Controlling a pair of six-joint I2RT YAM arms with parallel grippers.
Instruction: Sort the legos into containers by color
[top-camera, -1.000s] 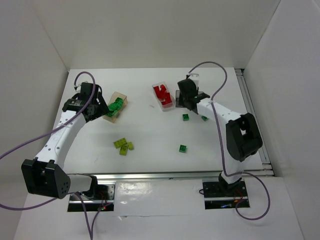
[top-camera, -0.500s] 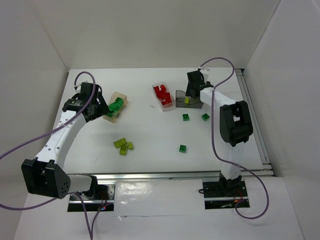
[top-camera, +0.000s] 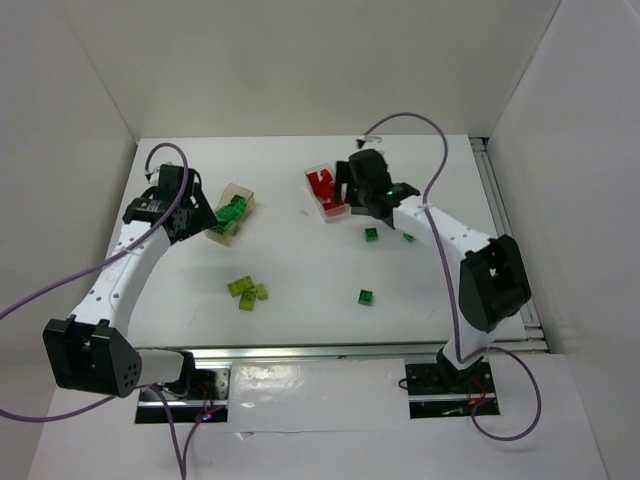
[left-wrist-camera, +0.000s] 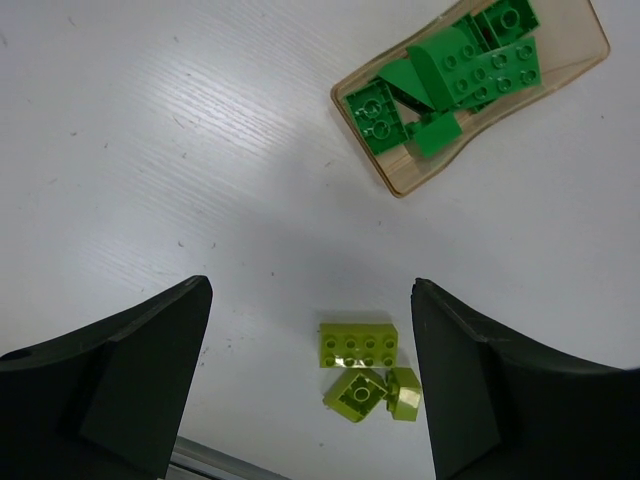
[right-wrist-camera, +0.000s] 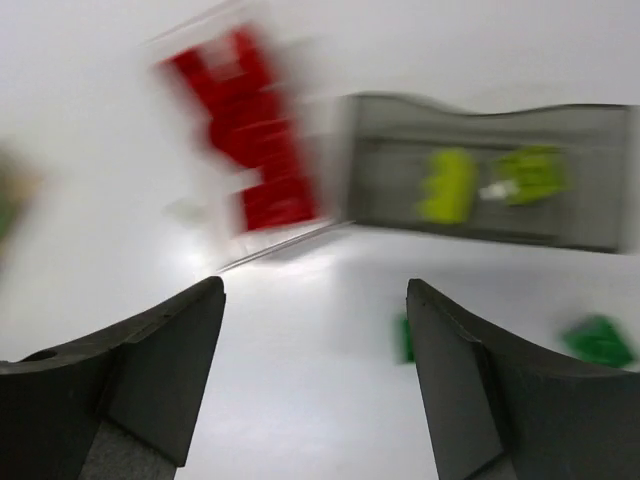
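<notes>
The tan box (top-camera: 231, 212) holds dark green legos; in the left wrist view it (left-wrist-camera: 590, 45) lies at the top right. My left gripper (top-camera: 188, 216) is open and empty just left of it. Three lime legos (top-camera: 246, 290) lie loose on the table, and the left wrist view (left-wrist-camera: 360, 345) shows them between the fingers, far below. My right gripper (top-camera: 352, 193) is open and empty, beside the clear box (top-camera: 325, 193) of red legos. The blurred right wrist view shows that box (right-wrist-camera: 250, 130) and the dark grey box (right-wrist-camera: 590, 225) with lime legos (right-wrist-camera: 447, 185).
Loose dark green legos lie at centre right (top-camera: 371, 234), right of that (top-camera: 409, 237) and nearer the front (top-camera: 366, 296). Two show blurred in the right wrist view (right-wrist-camera: 405, 338) (right-wrist-camera: 597, 340). White walls enclose the table. A metal rail (top-camera: 500, 230) runs along the right edge.
My right gripper first swung to the far side of the grey box, then left to beside the clear box. A lime lego showed in the grey box. The left arm has not moved.
</notes>
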